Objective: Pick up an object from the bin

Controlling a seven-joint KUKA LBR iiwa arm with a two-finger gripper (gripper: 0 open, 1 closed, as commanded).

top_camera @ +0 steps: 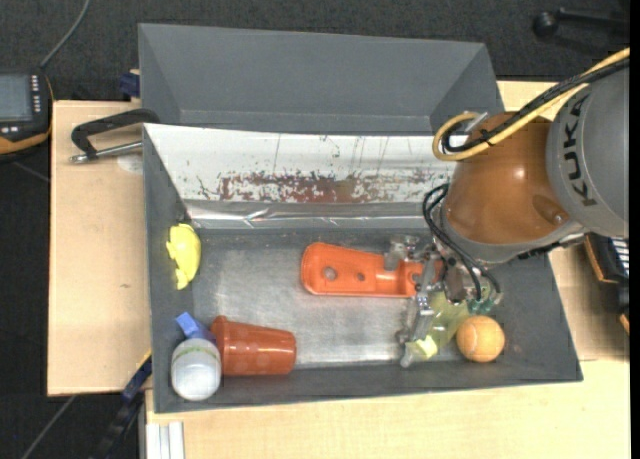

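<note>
My gripper (pixel 415 325) is low in the bin's front right part, under the arm's orange cover. It stands at the right end of a flat orange plastic piece with holes (pixel 345 272) that lies across the bin's middle. A small pale yellow-green thing (pixel 446 328) lies right against the gripper, partly hidden by it. Just to the right, an orange ball (pixel 481 338) rests near the front wall. I cannot tell whether anything is held.
A red cup (pixel 254 348) lies on its side at the front left, beside a white bottle with a blue cap (pixel 195 368). A yellow toy (pixel 183 253) sits against the left wall. The arm and its cables fill the right side.
</note>
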